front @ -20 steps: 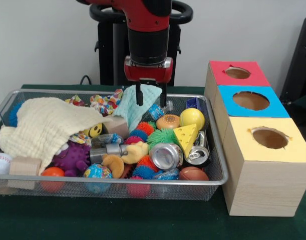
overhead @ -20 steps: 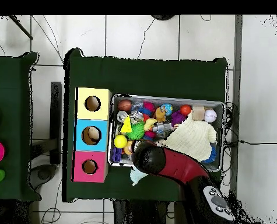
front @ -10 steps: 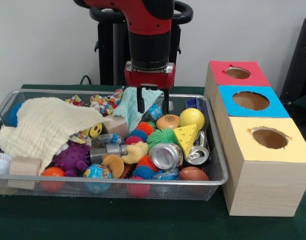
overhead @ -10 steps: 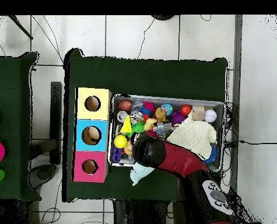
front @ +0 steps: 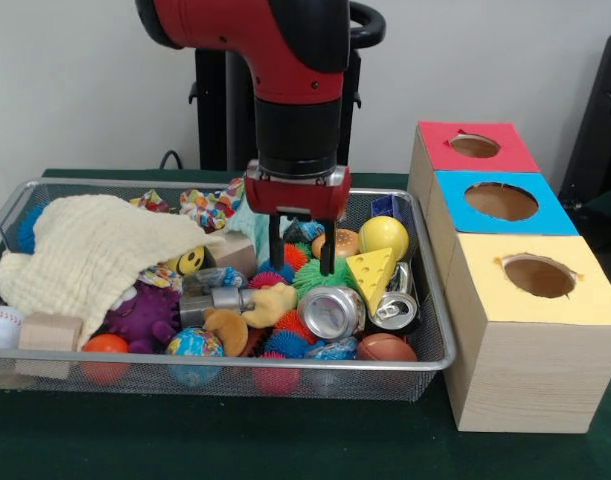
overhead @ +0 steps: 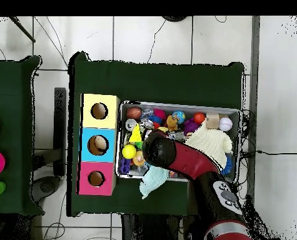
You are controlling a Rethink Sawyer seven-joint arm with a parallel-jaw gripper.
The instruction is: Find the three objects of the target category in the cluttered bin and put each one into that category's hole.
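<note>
My gripper point(front: 301, 246) has come forward and lower than a moment ago, now hanging with jaws spread and empty just above the green spiky ball point(front: 325, 272), beside the cheese wedge point(front: 372, 268). The teal cloth point(overhead: 153, 179) I was over earlier now drapes over the bin point(front: 437, 330) rim onto the table behind me.
</note>
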